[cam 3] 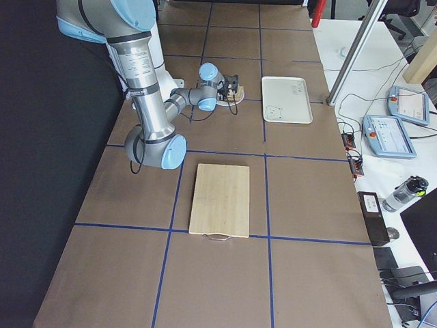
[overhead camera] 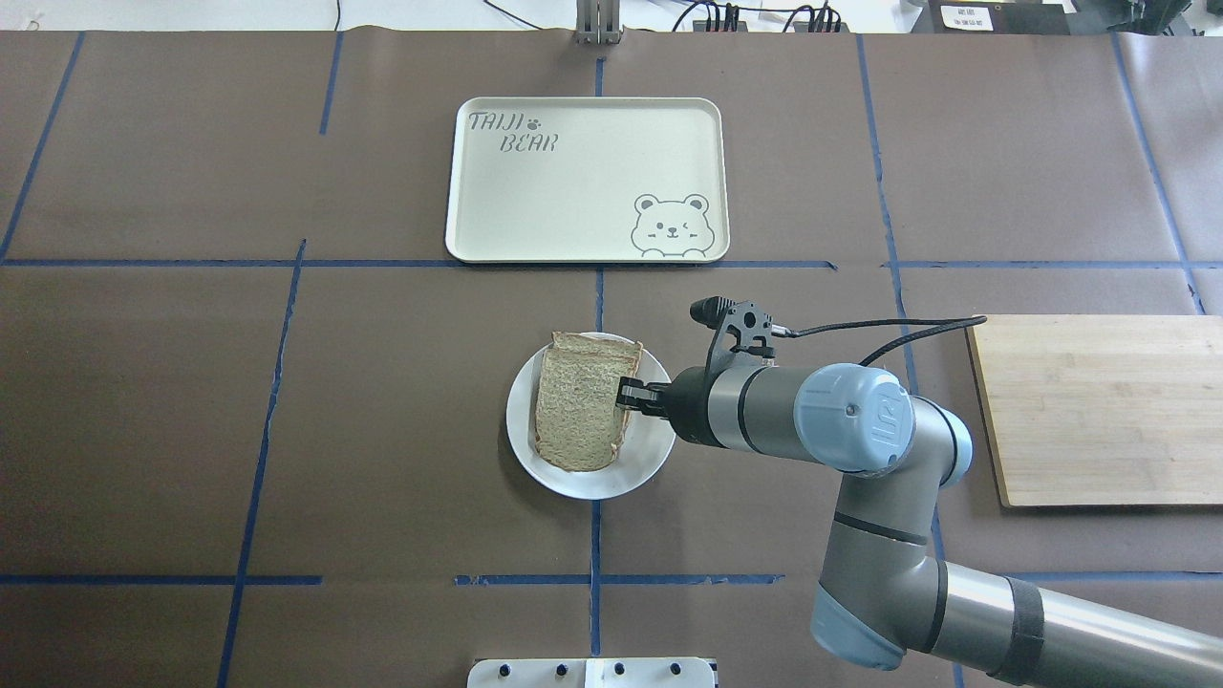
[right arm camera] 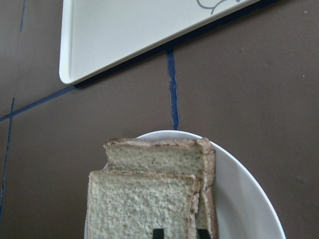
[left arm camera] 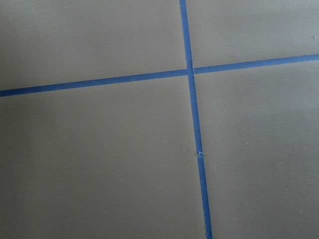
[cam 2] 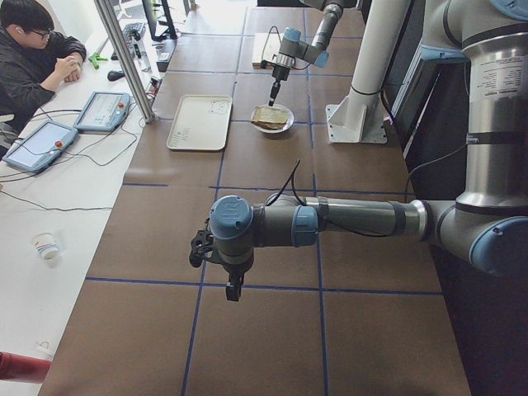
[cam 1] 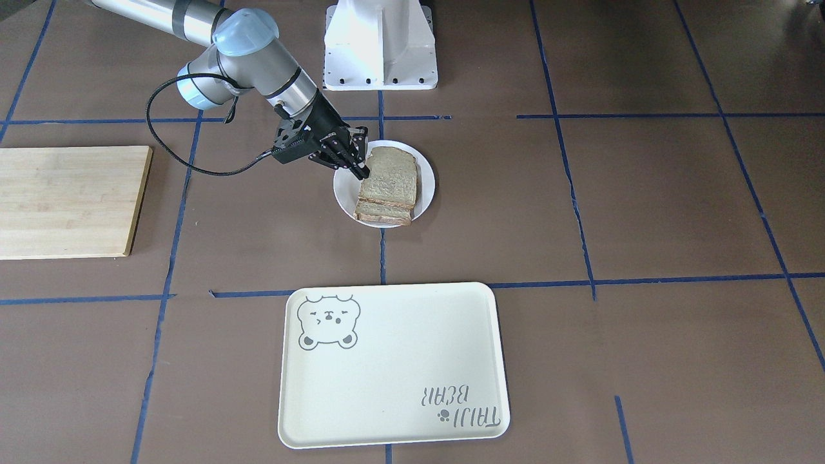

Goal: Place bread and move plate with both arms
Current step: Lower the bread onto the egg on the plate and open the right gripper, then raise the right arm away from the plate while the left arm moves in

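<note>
A small white plate (cam 1: 427,193) sits mid-table with two bread slices on it. The upper, tan bread slice (cam 1: 390,175) leans tilted over a lower slice (cam 1: 381,216). My right gripper (cam 1: 361,167) is at the plate's edge and opening at the upper slice's raised edge. The overhead view shows the gripper (overhead camera: 626,397), bread (overhead camera: 573,401) and plate (overhead camera: 573,485). In the right wrist view the fingertips (right arm camera: 158,233) are over the bread (right arm camera: 139,204) above the plate (right arm camera: 244,194). My left gripper (cam 2: 233,289) hangs over bare table far from the plate. I cannot tell whether it is open or shut.
A cream tray with a bear drawing (cam 1: 393,361) lies beyond the plate, seen also in the overhead view (overhead camera: 583,172). A wooden cutting board (overhead camera: 1099,411) lies on the robot's right side. The white robot base (cam 1: 380,45) stands behind the plate. An operator sits past the table.
</note>
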Robot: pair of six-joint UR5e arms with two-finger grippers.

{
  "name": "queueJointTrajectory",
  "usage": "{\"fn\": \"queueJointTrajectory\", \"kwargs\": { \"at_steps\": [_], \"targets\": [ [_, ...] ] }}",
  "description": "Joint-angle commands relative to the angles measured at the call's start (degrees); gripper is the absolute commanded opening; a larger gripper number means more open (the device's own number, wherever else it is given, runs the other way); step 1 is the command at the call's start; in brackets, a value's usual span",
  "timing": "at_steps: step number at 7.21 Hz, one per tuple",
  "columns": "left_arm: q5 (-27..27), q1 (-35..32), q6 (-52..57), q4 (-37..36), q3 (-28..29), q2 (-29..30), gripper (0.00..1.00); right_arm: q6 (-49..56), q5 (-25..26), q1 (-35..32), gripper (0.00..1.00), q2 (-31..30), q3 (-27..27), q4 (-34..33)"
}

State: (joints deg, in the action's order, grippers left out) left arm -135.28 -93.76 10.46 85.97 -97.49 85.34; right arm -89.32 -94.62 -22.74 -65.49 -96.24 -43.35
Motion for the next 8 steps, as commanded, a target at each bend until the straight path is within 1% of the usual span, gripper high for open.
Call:
{"fn": "queueJointTrajectory", "kwargs": {
  "at_steps": [1,2,3,4,5,6,7,8],
  "targets": [
    [-0.76,0.41,-0.09,0.16,-1.29,0.44,1.0,0.02,-1.0,-2.9,1.0,0.36,-0.7,-2.59],
    [-3.47,2.94,-0.18,0.77,-2.69,0.79,1.0,0.63,-3.79,-5.88,1.0,0.63,-3.49,-10.1],
    [-3.58,5.66,-5.22,1.48,-6.27,0.79,1.0,1.68,-7.21,-9.48,1.0,0.63,-7.34,-18.61],
    [-3.58,8.39,-14.84,2.96,-10.14,0.79,1.0,6.31,-10.03,-13.08,1.0,0.54,-11.04,-26.44],
    [-5.06,12.85,-23.9,7.85,-12.35,0.79,1.0,12.27,-12.49,-16.16,1.0,0.63,-13.51,-35.39],
    [-7.34,16.9,-35.04,15.56,-12.2,0.97,1.0,20.51,-14.08,-18.98,1.0,0.72,-14.41,-41.92],
    [-7.28,20.33,-47.16,24.16,-11.42,1.75,1.0,28.33,-15.49,-21.79,1.0,0.63,-14.59,-48.43],
    [-6.93,24.11,-57.9,33.73,-10.02,2.02,1.0,37.11,-18.03,-24.86,1.0,0.37,-14.59,-53.71]
  ]
}}
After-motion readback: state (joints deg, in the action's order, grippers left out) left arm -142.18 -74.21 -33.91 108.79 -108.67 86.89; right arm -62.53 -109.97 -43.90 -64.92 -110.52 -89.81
